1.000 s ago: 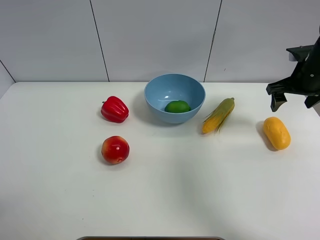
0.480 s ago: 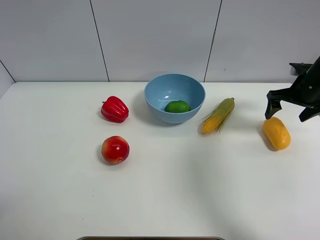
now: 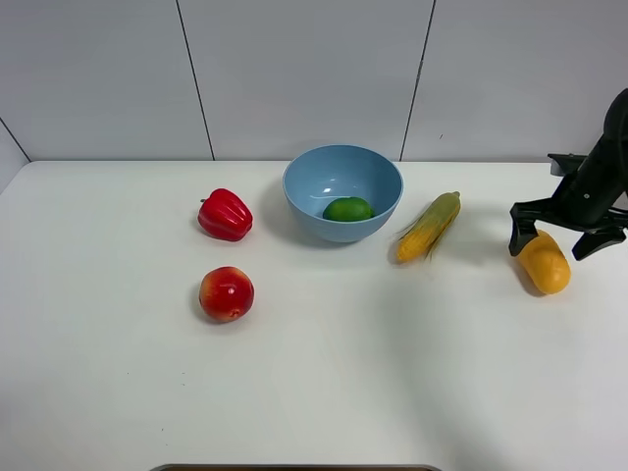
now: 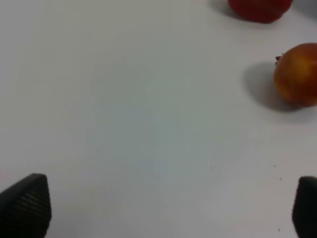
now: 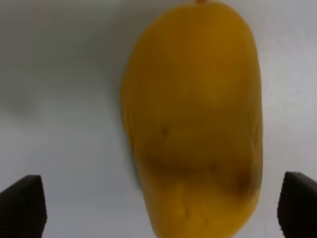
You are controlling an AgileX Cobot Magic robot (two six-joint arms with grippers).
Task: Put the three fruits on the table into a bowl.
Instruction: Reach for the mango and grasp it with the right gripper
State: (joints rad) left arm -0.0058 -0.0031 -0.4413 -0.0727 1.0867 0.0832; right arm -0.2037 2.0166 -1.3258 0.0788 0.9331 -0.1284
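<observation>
Your right gripper [image 3: 549, 247] is hanging low over the far right of the large flat white table [image 3: 324, 383], and its jaws are standing spread wide, one dark fingertip on each side of the oblong yellow-orange mango [image 3: 547, 271]. In the right wrist view the mango is lying between the two tips with bare table showing on both sides, so the jaws are straddling the fruit without pinching it. The mango is resting on the table, well apart from the round light-blue smooth bowl [image 3: 339, 175], which is sitting near the back edge at the middle. The small round green lime [image 3: 348, 209] is already lying inside that bowl, toward its right side. Between the bowl and the mango, the yellow corn cob with green husk [image 3: 429, 226] is lying at a slant on the table. To the left of the bowl, the lobed glossy red bell pepper [image 3: 225, 215] is sitting near it, and the round red-and-yellow apple-like fruit [image 3: 227, 293] is resting on the table in front of the pepper. Your left gripper [image 4: 166, 208] is hovering over bare table with its jaws released wide and nothing between them; its wrist view is showing the apple-like fruit and the pepper a little way ahead.
</observation>
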